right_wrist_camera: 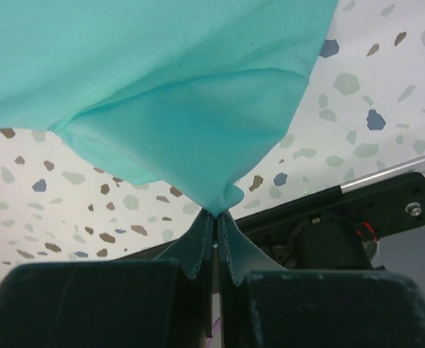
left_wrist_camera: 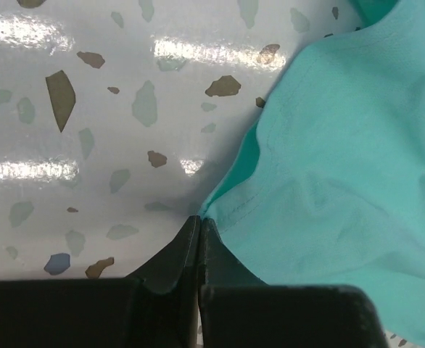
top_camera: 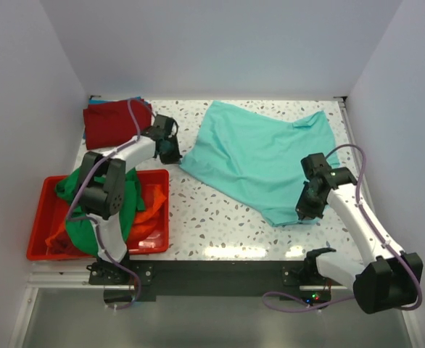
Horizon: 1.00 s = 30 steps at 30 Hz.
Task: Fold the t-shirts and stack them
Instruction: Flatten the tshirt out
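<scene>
**Figure. Overhead and wrist views during spreading of one garment.**

(a) The white speckled terrazzo-pattern table (top_camera: 220, 225) carried all items.

(b) The teal cotton t-shirt (top_camera: 260, 156) lay opened out from the centre of the table toward 1 o'clock. It was largely flat, though rumpled along its edge at 9 o'clock. It was probably being drawn taut between the two arms so that folding could begin from a smooth sheet.

(c) The red rectangular plastic bin (top_camera: 35, 243) stood at 8 o'clock and served as a holding place for unfolded garments.

(d) The bright green cotton t-shirt (top_camera: 73, 187) was heaped in that bin, partly behind the left arm.

(e) The dark red cotton t-shirt (top_camera: 107, 123) lay compact at 10 o'clock, well apart from the teal one. It appeared to be folded and starting the stack.

(f) The orange cotton t-shirt (top_camera: 154, 197) was bunched in the bin beside the green one.

(g) The right gripper (right_wrist_camera: 216, 216) had its jaws pressed together on the teal garment's corner at 5 o'clock, raising it off the table.

(h) The left gripper (left_wrist_camera: 199, 225) had its jaws together at the hemmed corner at 9 o'clock, low on the table. It appeared to be pinching the hem.
</scene>
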Each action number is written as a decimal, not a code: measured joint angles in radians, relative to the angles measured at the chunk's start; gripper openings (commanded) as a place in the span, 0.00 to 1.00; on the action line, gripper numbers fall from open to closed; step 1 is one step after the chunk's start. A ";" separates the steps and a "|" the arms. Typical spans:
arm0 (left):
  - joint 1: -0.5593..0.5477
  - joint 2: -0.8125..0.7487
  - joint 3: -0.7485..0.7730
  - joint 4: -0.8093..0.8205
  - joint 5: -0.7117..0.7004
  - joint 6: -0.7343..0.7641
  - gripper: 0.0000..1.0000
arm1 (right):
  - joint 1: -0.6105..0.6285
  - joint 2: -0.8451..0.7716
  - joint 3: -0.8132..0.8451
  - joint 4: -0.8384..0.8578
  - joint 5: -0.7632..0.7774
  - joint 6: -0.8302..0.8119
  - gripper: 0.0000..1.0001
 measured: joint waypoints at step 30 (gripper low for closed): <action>0.001 -0.346 -0.203 -0.137 -0.013 0.055 0.00 | 0.000 -0.219 0.103 -0.163 -0.079 -0.039 0.00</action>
